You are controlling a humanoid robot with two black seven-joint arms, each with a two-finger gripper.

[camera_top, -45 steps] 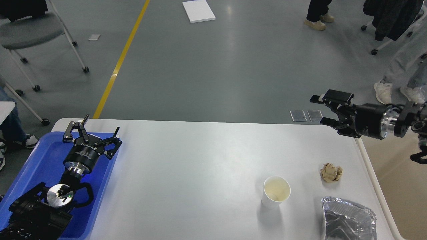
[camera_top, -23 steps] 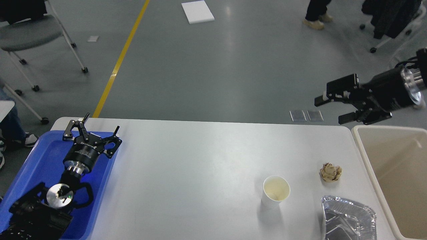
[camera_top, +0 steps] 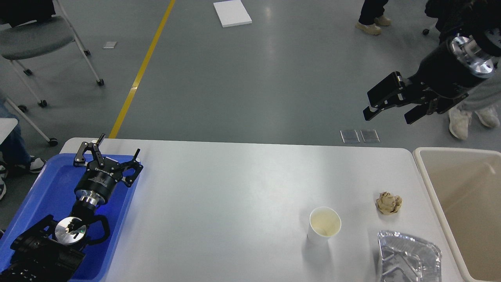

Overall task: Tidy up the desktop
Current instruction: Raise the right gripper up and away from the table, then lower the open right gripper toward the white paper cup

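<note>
Both claws are open and hold nothing. My left claw (camera_top: 107, 152) hangs over the far end of the blue tray (camera_top: 47, 188) at about 8 o'clock, its two fingers spread wide apart. My right claw (camera_top: 391, 103) is up at 2 o'clock, out past the far edge of the desktop (camera_top: 235, 188), with its fingers apart too. This big white desktop fills the middle and bottom of the view. On it, at about 5 o'clock, stand a paper cup (camera_top: 324, 226), a crumpled brown paper ball (camera_top: 388, 203) and a shiny foil tray (camera_top: 408, 256). A beige bin (camera_top: 465, 203) sits just beside the right edge.
</note>
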